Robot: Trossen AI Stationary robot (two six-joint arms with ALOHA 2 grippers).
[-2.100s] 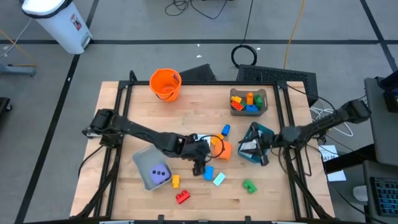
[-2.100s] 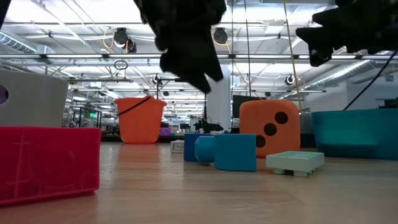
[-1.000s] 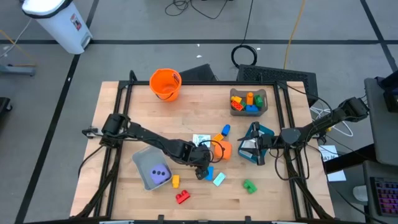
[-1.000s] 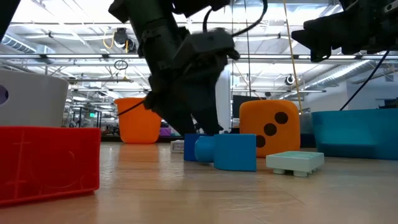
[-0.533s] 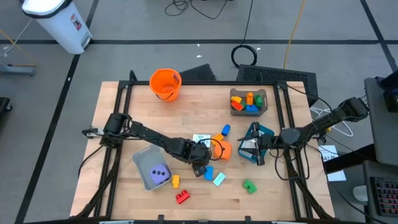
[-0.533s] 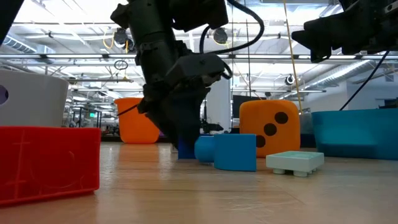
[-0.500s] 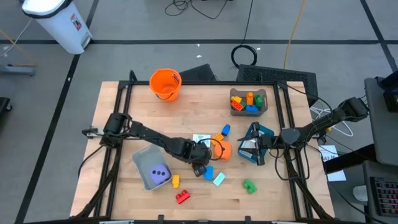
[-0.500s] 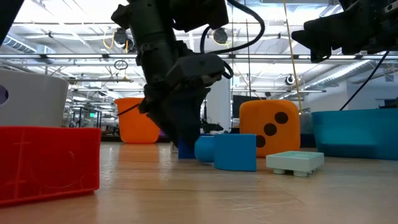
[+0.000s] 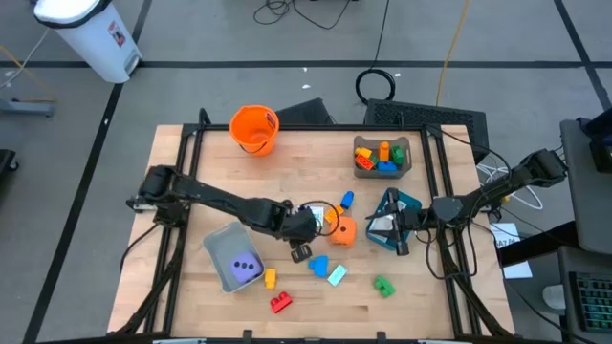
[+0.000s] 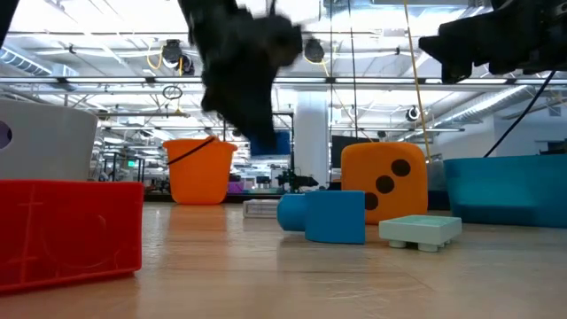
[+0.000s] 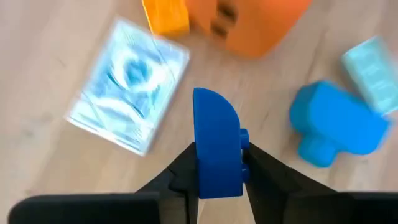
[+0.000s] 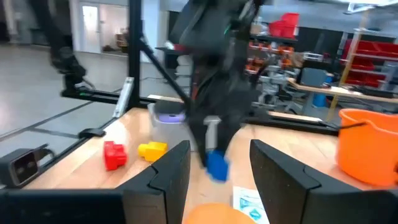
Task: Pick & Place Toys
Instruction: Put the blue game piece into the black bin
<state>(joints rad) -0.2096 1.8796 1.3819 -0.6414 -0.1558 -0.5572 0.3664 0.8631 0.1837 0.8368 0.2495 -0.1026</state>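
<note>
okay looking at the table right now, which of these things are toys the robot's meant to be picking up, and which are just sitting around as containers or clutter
Toys for the job:
- dark blue block, held by the left gripper
- orange die
- light blue block
- picture card
- green block
- red block
- purple die

Just lying about:
- orange bucket
- grey bin
- teal bin, under the right gripper

Lit evenly from overhead | ceiling lamps [image 10: 168, 55] glared | card [image 11: 129, 86] blurred | soft shadows only
</note>
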